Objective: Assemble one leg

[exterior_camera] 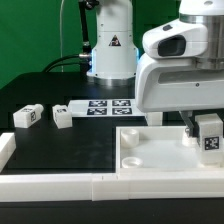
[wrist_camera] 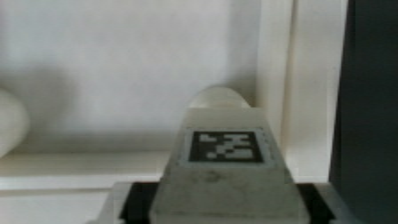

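Note:
My gripper (exterior_camera: 205, 128) is shut on a leg (exterior_camera: 211, 139), a small white block with a black-and-white marker on its face. It holds the leg over the near corner of the large white square panel (exterior_camera: 155, 152), at the exterior view's right. In the wrist view the leg (wrist_camera: 222, 150) stands between my dark fingers (wrist_camera: 143, 203), its rounded tip pointing at the white panel (wrist_camera: 125, 80). I cannot tell whether the tip touches the panel. Two more legs (exterior_camera: 28, 116) (exterior_camera: 63, 116) lie loose on the black table at the exterior view's left.
The marker board (exterior_camera: 105, 105) lies flat on the table behind the panel. A white rail (exterior_camera: 60, 185) runs along the front edge and up the left side. The robot's base (exterior_camera: 110, 45) stands at the back. Round holes (exterior_camera: 130, 160) mark the panel's corners.

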Robot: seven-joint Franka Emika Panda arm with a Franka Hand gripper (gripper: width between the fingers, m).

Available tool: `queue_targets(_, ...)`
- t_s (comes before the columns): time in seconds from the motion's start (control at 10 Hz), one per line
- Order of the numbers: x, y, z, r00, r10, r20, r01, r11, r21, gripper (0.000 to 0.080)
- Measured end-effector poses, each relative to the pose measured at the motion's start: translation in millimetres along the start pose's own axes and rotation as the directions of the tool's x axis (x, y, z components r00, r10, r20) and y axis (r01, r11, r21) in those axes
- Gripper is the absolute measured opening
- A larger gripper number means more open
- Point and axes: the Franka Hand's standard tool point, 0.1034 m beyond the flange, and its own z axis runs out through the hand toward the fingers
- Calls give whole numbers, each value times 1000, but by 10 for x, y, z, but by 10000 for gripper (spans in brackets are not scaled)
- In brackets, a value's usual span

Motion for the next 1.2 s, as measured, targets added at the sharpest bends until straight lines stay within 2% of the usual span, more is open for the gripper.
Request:
queue_targets(0.2,-19,-33,9,955,298,2,-298,955,-1,292)
queue_targets(0.4,-25,-62,22,825,565,-3,-565,825,-8,292)
queue_targets(0.6,-28,-95,34,607,795,-8,-795,607,-10,292)
queue_targets(0.8,-13,-96,29,429,903,5,-903,429,-6,292)
queue_targets(0.9,-14,-100,31,368,930,12,-930,368,-4,292)
queue_targets(1.0,-14,-108,32,323,946,16,-946,324,-3,312)
queue_targets(1.1,-14,-108,32,360,933,16,-933,360,-2,312)
queue_targets(1.2,-12,-109,31,402,916,16,-916,402,-1,494)
